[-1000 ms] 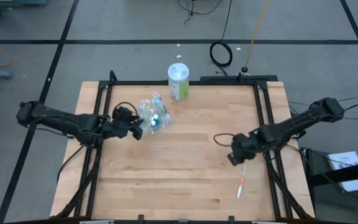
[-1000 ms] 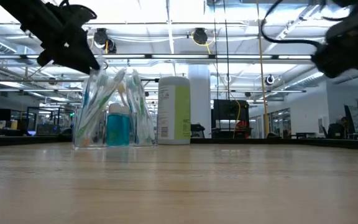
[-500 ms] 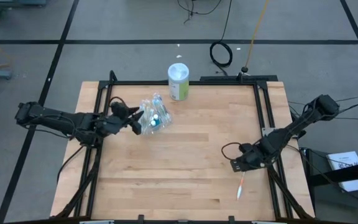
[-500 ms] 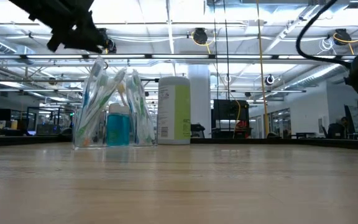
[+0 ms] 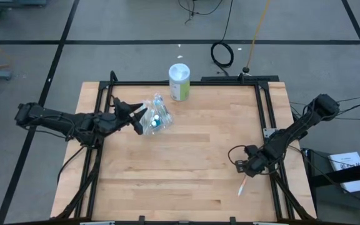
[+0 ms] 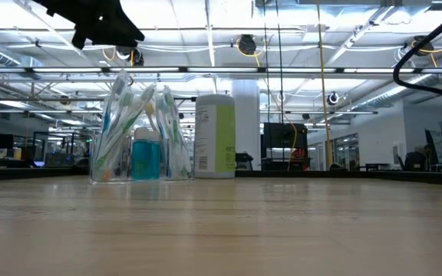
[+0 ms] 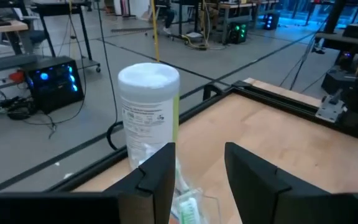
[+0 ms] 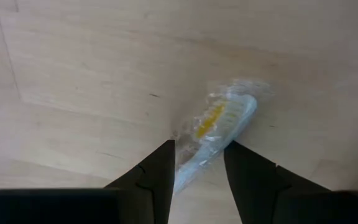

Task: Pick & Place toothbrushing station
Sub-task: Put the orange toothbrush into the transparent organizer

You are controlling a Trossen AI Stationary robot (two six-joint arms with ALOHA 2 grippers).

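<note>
A clear crinkly container (image 5: 156,117) stands on the table's far left part. It holds several pale toothbrushes and a blue tube (image 6: 146,157). My left gripper (image 5: 141,119) is open and hovers just left of and above the container's top (image 7: 188,208), clear of it in the low view (image 6: 106,23). One wrapped white-and-orange toothbrush (image 5: 242,185) lies flat near the table's right edge. My right gripper (image 5: 242,172) is open and points down over it, with a finger on either side of the brush's handle (image 8: 219,134).
A white-and-green canister (image 5: 179,81) stands upright just behind the container, near the far edge, and shows in the left wrist view (image 7: 148,112). Black frame rails (image 5: 264,119) run along the table's sides. Bare wood (image 5: 186,162) fills the table's middle.
My right gripper has gone toward the near and right edges and come down over the lone toothbrush. My left gripper has risen above the container's top and shifted a little toward the far edge. The container and the toothbrush have stayed where they were.
</note>
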